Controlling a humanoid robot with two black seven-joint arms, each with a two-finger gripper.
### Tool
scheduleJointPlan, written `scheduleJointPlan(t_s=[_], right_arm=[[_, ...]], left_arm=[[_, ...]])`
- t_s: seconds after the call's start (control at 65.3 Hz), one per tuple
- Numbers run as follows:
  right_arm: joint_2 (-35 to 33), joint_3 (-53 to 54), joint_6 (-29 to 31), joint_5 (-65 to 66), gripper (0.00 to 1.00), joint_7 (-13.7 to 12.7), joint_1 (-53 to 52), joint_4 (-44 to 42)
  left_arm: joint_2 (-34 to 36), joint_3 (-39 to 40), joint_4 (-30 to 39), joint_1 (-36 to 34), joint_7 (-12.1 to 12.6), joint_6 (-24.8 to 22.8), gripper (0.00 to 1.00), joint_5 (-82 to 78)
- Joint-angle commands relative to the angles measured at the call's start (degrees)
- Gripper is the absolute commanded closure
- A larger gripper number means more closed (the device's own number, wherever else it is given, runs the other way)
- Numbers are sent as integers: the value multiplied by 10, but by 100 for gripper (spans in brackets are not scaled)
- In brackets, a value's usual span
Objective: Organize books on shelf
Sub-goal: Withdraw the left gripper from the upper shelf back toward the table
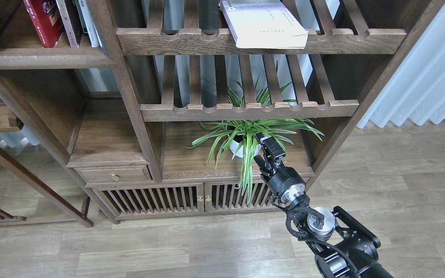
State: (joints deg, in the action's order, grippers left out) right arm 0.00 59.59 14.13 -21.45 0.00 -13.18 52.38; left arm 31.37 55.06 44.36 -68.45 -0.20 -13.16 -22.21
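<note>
Wood-plank floor, pale curtain off to the right, and a tall dark-brown bookcase filling most of my head view. My right hand (265,148) is raised in front of the lowest open bay, fingers pointing up toward the potted spider plant (245,139) just beyond it; it has hold of nothing, and seen from this angle I cannot tell how far apart the fingers stand. My left arm shows only as a dark edge at the far upper left, its hand out of sight. Outward and up from the hand: two slatted racks with notched front rails, one above the other. On the upper rack (261,41) lies the white-lavender book (265,24), flat, its lower corner overhanging the front rail. Further left, the solid shelf (45,58) with the rounded lip carries the red book (44,21) standing at a lean, with other upright spines just beside it: I make out about three, cut off by the top of the frame, so the count is unsure. I cannot pick out the maroon book for certain among them. Count: one book on the rack, one plant, one small drawer (113,174) with a brass knob, two slatted cabinet doors below. Progress, as I judge it: the solid shelf is partly stocked; the white-lavender book looks to be the piece left to move across and stand beside the others.
</note>
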Motion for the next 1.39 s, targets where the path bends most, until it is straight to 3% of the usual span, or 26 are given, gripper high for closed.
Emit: scheduleJointPlan(t_s=[0.0,0.291,0.413,0.459,0.551,0.627,0.811,0.888,0.995,1.209,1.377], right_arm=[[0,-1,0,0,1,0,4,0],[0,-1,4,1,1,1,7,2],[0,-2,28,0,1,0,6,4],[0,-1,39,0,1,0,6,4],[0,1,42,0,1,0,5,3],[0,5,44,-2,1,2,4,7],[0,6,44,-2,1,2,3,20],[0,6,48,-2,1,2,2,31],[0,6,66,-2,1,2,2,36],[0,6,112,-2,1,2,0,81],[0,20,110,-3,1,3,1,129]], left_arm=[[2,37,13,3,0,-1,19,2],[7,115,31,24,-6,-48,13,42],[11,179,61,89,0,-105,12,144],[15,203,74,111,-1,-148,11,190],[12,220,93,149,-2,-148,9,279],[14,232,121,161,-7,-148,1,336],[9,284,188,222,-9,-148,0,361],[7,294,254,284,-9,-148,0,386],[7,300,290,345,-9,-148,0,393],[-41,277,337,503,1,-148,0,385],[-96,225,337,565,2,-148,0,353]])
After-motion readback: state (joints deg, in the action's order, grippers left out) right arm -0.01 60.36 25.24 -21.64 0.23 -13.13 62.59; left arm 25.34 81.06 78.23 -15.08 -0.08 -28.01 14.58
